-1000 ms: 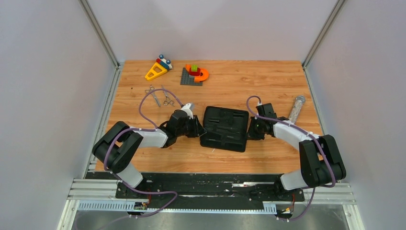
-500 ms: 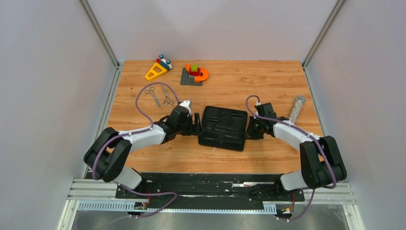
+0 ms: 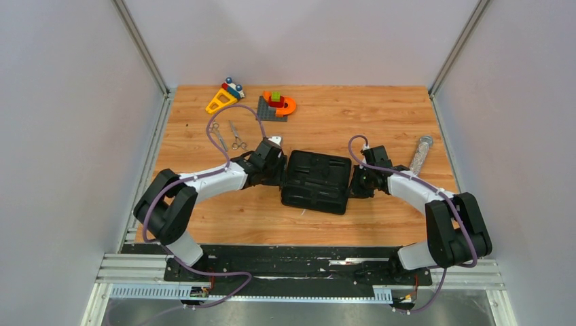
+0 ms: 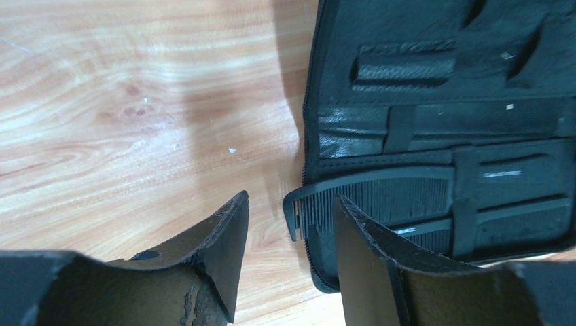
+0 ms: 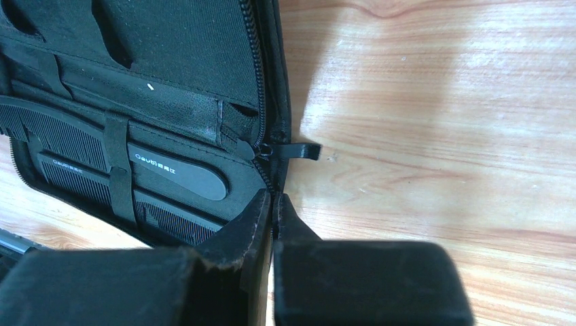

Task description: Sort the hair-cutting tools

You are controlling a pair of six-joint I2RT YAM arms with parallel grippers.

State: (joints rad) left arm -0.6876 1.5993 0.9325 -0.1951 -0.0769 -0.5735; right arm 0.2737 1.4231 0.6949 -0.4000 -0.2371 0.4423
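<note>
A black zip case (image 3: 316,181) lies open mid-table. The long black comb (image 4: 380,193) sits under its straps, its toothed end sticking past the case's left edge; it also shows in the right wrist view (image 5: 68,129). My left gripper (image 3: 280,174) is open, its jaws either side of that comb end (image 4: 289,204) and not gripping it. My right gripper (image 3: 352,185) is shut on the case's right zip edge (image 5: 273,204). Two silver scissors (image 3: 217,134) (image 3: 236,136) lie on the wood behind the left arm.
Colourful toy blocks (image 3: 223,98) (image 3: 277,105) stand at the back of the table. A clear glittery tube (image 3: 421,155) lies at the right. The zip pull (image 5: 299,150) sticks out from the case's right side. Grey walls close in both sides.
My left arm turned its wrist, keeping the open jaws at the case's left edge. The case shifted slightly left. The right gripper kept its hold.
</note>
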